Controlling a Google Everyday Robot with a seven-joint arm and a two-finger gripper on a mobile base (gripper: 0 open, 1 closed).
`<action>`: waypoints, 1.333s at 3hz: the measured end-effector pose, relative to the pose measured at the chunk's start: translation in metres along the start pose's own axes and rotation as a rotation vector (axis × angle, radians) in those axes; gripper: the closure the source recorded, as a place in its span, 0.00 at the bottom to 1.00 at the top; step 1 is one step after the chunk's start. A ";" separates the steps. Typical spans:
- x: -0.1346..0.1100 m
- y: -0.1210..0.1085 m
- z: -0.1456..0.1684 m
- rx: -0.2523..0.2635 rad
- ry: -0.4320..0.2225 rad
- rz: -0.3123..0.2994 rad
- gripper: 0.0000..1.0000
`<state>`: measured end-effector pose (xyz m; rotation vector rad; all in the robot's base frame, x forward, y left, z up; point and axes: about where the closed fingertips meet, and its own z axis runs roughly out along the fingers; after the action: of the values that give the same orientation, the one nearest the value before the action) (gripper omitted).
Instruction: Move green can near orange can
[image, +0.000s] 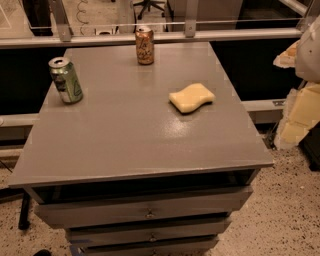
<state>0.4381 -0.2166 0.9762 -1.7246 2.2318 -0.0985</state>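
Note:
The green can (65, 80) stands upright near the left edge of the grey cabinet top (130, 135), with a green-and-white label and silver top. The orange can (144, 45) stands upright at the far edge of the top, near the middle. The two cans are well apart. My gripper (300, 100) is a pale cream and white shape at the right edge of the view, off the cabinet's right side and far from both cans. It holds nothing that I can see.
A yellow sponge (191, 97) lies on the top, right of centre. The cabinet has drawers (145, 212) below its front edge. A metal rail with glass (150, 37) runs behind the cabinet. Speckled floor lies at the lower right.

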 end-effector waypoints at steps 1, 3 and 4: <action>0.000 0.000 0.000 0.000 0.000 0.000 0.00; -0.048 0.022 0.045 -0.088 -0.260 0.090 0.00; -0.119 0.028 0.073 -0.142 -0.482 0.105 0.00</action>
<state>0.4599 -0.0855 0.9247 -1.4936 1.9943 0.4607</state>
